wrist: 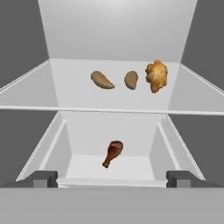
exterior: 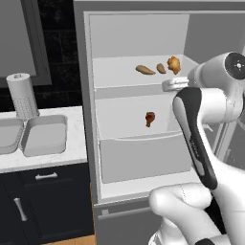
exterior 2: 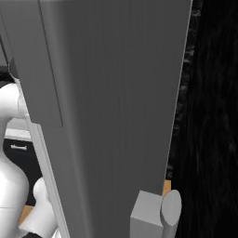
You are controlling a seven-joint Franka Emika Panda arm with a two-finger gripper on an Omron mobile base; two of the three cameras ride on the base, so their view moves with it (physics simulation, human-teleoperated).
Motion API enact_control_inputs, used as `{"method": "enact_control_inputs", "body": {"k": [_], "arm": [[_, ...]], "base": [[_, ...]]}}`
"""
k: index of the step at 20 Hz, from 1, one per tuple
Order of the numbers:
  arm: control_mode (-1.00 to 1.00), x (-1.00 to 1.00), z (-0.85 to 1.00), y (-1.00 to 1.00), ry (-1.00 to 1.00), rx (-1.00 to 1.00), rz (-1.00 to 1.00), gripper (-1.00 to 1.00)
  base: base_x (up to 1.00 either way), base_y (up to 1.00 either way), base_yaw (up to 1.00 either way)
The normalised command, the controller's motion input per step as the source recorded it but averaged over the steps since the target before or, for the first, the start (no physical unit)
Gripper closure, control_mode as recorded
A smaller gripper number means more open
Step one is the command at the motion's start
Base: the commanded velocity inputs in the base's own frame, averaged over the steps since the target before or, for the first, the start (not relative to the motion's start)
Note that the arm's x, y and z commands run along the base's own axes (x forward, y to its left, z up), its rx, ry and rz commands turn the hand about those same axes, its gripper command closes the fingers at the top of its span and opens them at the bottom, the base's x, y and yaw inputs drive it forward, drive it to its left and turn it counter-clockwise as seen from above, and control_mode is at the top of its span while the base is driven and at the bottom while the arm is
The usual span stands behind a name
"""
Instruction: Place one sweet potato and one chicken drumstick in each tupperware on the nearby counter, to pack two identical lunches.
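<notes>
Inside the open fridge [exterior: 143, 28], in its open drawer, a chicken drumstick [wrist: 113, 153] lies alone, meat end up and bone end angled down toward the front. On the shelf above sit two sweet potatoes [wrist: 102, 80] side by side (one long, one stubbier) with a knobbly golden piece of fried chicken [wrist: 156, 76] just to their right. The gripper [wrist: 112, 178] hangs before the shelf with its fingers spread wide and nothing between them. Off to the left, two tupperware [exterior: 45, 136] trays rest together on the counter [exterior: 43, 160], beside a paper towel roll [exterior: 22, 94].
</notes>
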Motion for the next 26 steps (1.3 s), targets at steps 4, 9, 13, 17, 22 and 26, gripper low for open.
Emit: {"method": "enact_control_inputs", "body": {"k": [4,9,13,17,22,26], "arm": [[-1.00,0.29,0.19,-0.37,0.02,0.00,0.00,-1.00],[-1.00,0.25,0.12,-0.49,-0.03,0.00,-0.01,-1.00],[-1.00,0.39,0.04,-0.45,0.00,0.00,-0.02,-1.00],[-1.00,0.58,0.00,-0.32,0.00,0.00,0.00,-1.00],[-1.00,0.84,0.00,-0.08,0.05,-0.01,-0.01,-1.00],[-1.00,0.73,0.00,-0.37,0.14,0.00,0.00,-1.00]], "base": [[0.00,0.00,0.00],[0.00,0.00,0.00],[0.00,0.00,0.00],[0.00,0.00,0.00],[0.00,0.00,0.00],[0.00,0.00,0.00]]}}
